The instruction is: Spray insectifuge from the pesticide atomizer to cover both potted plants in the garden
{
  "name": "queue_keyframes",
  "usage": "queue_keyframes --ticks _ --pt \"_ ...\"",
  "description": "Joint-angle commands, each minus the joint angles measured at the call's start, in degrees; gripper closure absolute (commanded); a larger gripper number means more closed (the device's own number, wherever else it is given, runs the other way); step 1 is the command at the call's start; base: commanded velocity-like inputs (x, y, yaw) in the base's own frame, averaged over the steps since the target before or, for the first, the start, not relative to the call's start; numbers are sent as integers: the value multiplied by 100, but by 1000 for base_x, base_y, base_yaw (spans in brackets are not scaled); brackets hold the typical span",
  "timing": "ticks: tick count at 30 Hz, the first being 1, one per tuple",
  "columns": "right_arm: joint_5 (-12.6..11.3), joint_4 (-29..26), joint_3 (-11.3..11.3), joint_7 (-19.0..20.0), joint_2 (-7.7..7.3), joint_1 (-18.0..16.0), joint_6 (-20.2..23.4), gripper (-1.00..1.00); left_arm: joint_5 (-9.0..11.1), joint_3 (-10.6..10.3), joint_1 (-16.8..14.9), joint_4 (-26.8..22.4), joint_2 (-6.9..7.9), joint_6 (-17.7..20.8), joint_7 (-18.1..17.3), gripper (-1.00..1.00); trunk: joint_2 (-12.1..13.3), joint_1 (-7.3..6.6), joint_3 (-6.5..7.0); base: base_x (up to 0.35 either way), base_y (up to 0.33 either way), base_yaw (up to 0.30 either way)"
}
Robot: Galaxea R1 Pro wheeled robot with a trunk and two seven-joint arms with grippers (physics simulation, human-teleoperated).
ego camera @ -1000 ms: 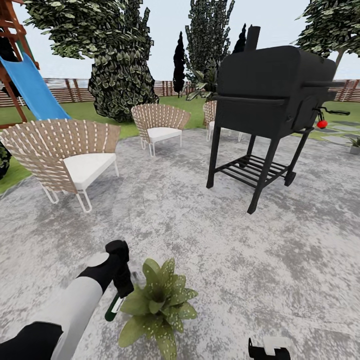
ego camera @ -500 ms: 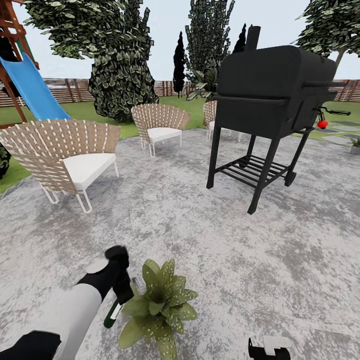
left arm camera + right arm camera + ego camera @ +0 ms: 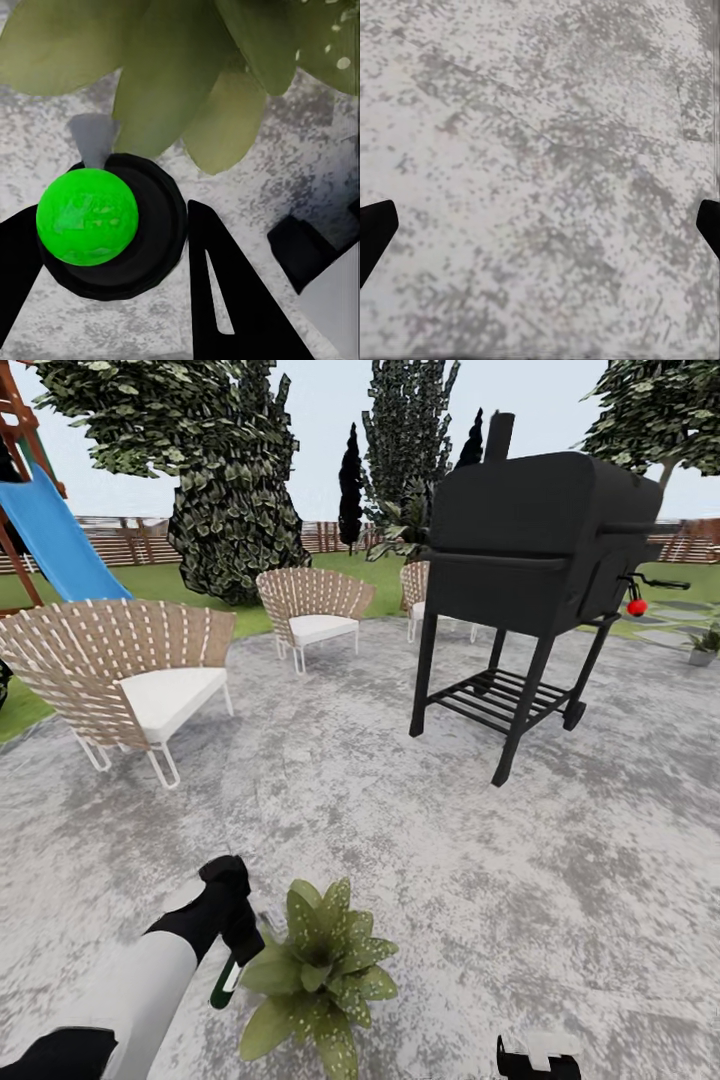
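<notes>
A: L gripper (image 3: 236, 952) is clamped on the pesticide atomizer (image 3: 224, 984), right beside the potted plant (image 3: 313, 972) on the patio (image 3: 400, 840).

B: Risk?

A: Nozzle aim. Wrist cam has leaves (image 3: 172, 71) very close, so spray may hit one side only and leave the far leaves dry. Bottle looks tilted, hard to tell.

B: R gripper (image 3: 540, 232)?

A: Wide apart, idle over stone.

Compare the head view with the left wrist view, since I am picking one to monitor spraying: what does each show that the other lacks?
Head alone: the grill, chairs, slide, trees and fence. Left wrist alone: the atomizer's bright green end between the left pincer's fingers, close up. Both: the atomizer, the plant's leaves and the grey patio.
</notes>
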Motion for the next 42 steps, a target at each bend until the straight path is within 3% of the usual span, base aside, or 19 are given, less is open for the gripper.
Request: queue_keyframes --ticks 1,8,14,23,26,28,30,32,39,42 --pt "59 9 -38 -16 2 -4 -18 -100 -32 -5 2 11 -5 46 -43 100 -2 -1 -5 0 16 -284" --pt "58 9 -38 -16 2 -6 -18 -100 -35 21 -4 -28 -18 50 81 100 -2 -1 -5 0 3 -206" --pt "63 9 -38 -16 2 -3 -18 -100 -40 3 -4 -28 -12 49 123 100 -2 -1 -5 -97 241 -19" --pt "65 9 -38 -16 2 -3 -18 -100 -36 -3 5 25 -6 45 122 100 -2 -1 -5 -137 142 -259" --pt "66 9 -38 -16 2 -4 -18 -100 -21 3 -3 40 9 -37 -32 100 -2 -1 -5 -2 2 -115" --pt "65 9 -38 -16 2 -3 -18 -100 -36 -18 -66 43 15 -334 -559 100 -2 -1 -5 0 0 -16" --pt "66 9 -38 -16 2 -4 -18 -100 -98 -43 -83 4 27 -724 -1472 100 -2 -1 -5 0 0 -3" --pt "66 9 -38 -16 2 -3 -18 -100 -109 -43 -90 -21 56 -863 -1719 100 -2 -1 -5 0 0 0" --pt "66 9 -38 -16 2 -2 -18 -100 -128 -101 -10 18 49 -898 -1757 100 -2 -1 -5 0 0 -30" --pt "66 9 -38 -16 2 -6 -18 -100 -160 -256 -15 20 79 -895 -1746 100 -2 -1 -5 0 0 -211"
